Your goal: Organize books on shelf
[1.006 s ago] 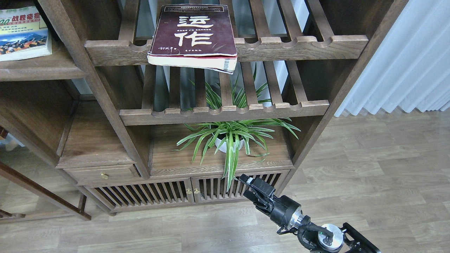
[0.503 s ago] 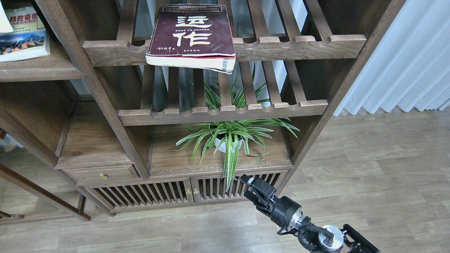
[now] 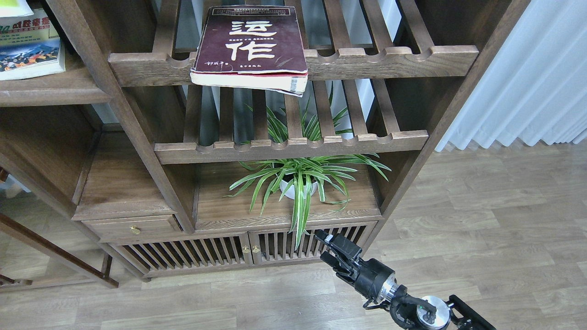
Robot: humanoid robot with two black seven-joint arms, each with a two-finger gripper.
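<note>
A thick maroon book with big white Chinese characters [image 3: 252,43] lies flat on the upper slatted rack, its front edge overhanging the notched rail. The smaller "300" book with a colourful picture [image 3: 27,48] lies on the solid dark-brown shelf [image 3: 55,91] at the top left. A corner of a yellow-green, white-edged book [image 3: 13,6] shows just above it, at the frame's edge. My right gripper [image 3: 322,246] is low, in front of the cabinet doors, far below the books; its fingers stand apart and hold nothing. My left gripper is out of view.
A second slatted rack [image 3: 293,146] sits below the maroon book. A potted spider plant [image 3: 298,181] stands on the board under it. Slatted cabinet doors [image 3: 206,252] and a small drawer [image 3: 135,227] are at the bottom. White curtains [image 3: 532,78] hang at right.
My right gripper has shifted slightly down and to the right. The yellow-green book's corner has come into view at the top left. The maroon book has not moved.
</note>
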